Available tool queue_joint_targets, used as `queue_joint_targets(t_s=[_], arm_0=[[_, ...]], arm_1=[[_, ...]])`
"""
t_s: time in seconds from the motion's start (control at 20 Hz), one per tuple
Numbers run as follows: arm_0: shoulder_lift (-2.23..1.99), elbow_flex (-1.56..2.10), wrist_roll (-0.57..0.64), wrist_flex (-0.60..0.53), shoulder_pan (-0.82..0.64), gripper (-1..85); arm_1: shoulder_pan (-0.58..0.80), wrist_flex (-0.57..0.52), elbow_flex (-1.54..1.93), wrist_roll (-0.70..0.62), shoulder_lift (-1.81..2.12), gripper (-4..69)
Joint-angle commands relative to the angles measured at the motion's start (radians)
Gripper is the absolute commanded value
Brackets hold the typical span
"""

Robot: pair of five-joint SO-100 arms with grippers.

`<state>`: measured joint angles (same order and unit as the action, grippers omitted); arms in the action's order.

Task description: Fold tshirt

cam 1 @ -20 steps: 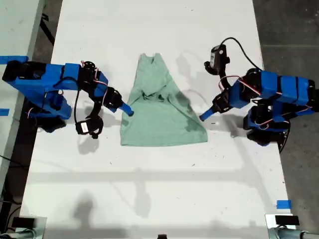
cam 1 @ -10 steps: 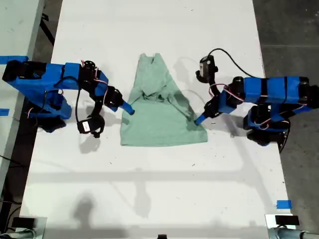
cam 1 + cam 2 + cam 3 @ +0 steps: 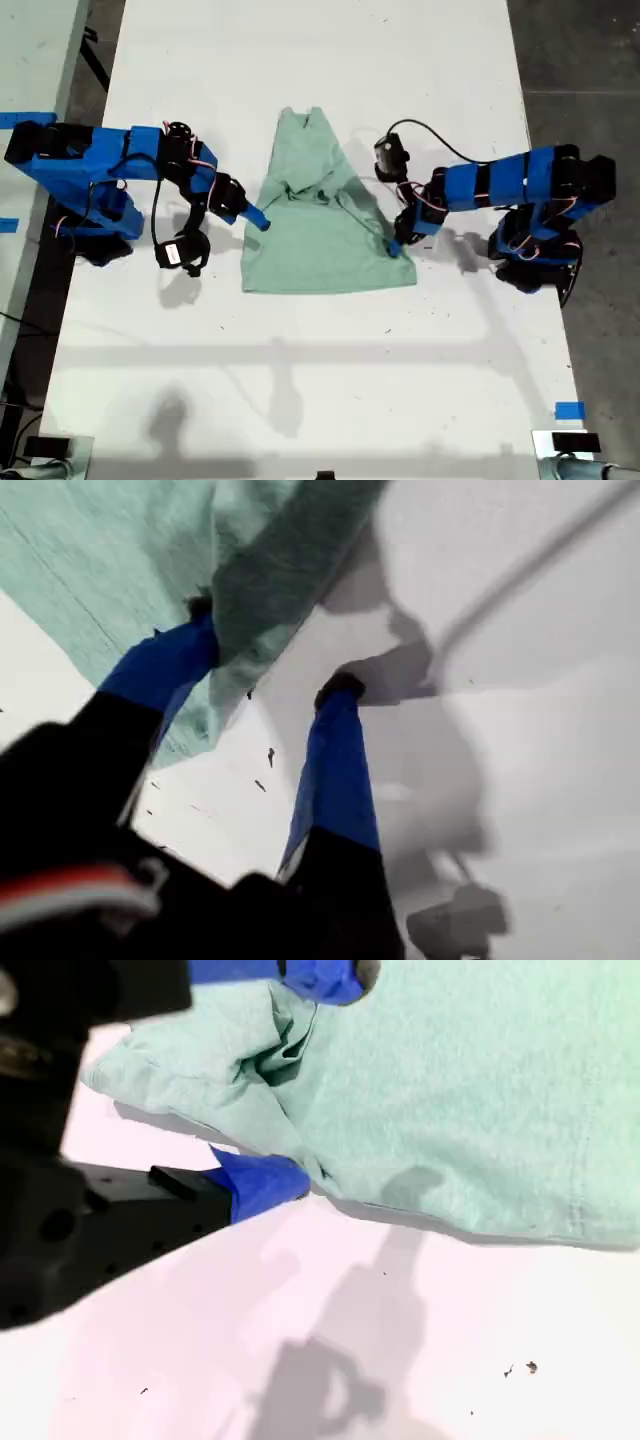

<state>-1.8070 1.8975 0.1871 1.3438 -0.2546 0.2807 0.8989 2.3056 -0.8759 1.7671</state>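
Note:
The pale mint-green tshirt (image 3: 320, 245) lies crumpled in a rough triangle at the middle of the white table. My first gripper (image 3: 393, 245) is at its edge on the exterior view's right. It is open (image 3: 272, 648): one blue finger (image 3: 165, 665) touches the raised cloth fold (image 3: 280, 570), the other rests on bare table. My second gripper (image 3: 257, 220) is at the edge on the exterior view's left. In the second wrist view (image 3: 300, 1080) its jaws are wide open and hold nothing.
The white table (image 3: 300, 350) runs from top to bottom of the exterior view, with grey floor past its edge on that view's right. A blue tape mark (image 3: 568, 410) sits near the table's corner at the exterior view's lower right. Both arm bases stand beside the tshirt.
My first arm has reached in from the exterior view's right until its gripper meets the tshirt's edge. My second arm and the cloth have stayed put.

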Motion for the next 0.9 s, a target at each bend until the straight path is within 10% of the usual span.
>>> queue_joint_targets(t_s=[0.0, 0.3, 0.6, 0.85], arm_0=[[-0.032, -0.003, 0.002, -0.012, -0.011, 27.1], [-0.021, -0.005, 0.005, -0.017, -0.014, 26.9], [-0.021, -0.006, -0.002, -0.017, -0.002, 26.8], [-0.021, -0.015, 0.002, -0.017, -0.003, 26.8]], arm_1=[[0.018, -0.034, -0.074, -0.015, 0.0, -0.5], [0.031, -0.018, -0.074, -0.049, -0.006, -1.0], [-0.037, 0.377, -0.42, 0.011, 0.034, -1.0], [-0.1, 0.39, -0.802, 0.086, -0.298, -1.0]])
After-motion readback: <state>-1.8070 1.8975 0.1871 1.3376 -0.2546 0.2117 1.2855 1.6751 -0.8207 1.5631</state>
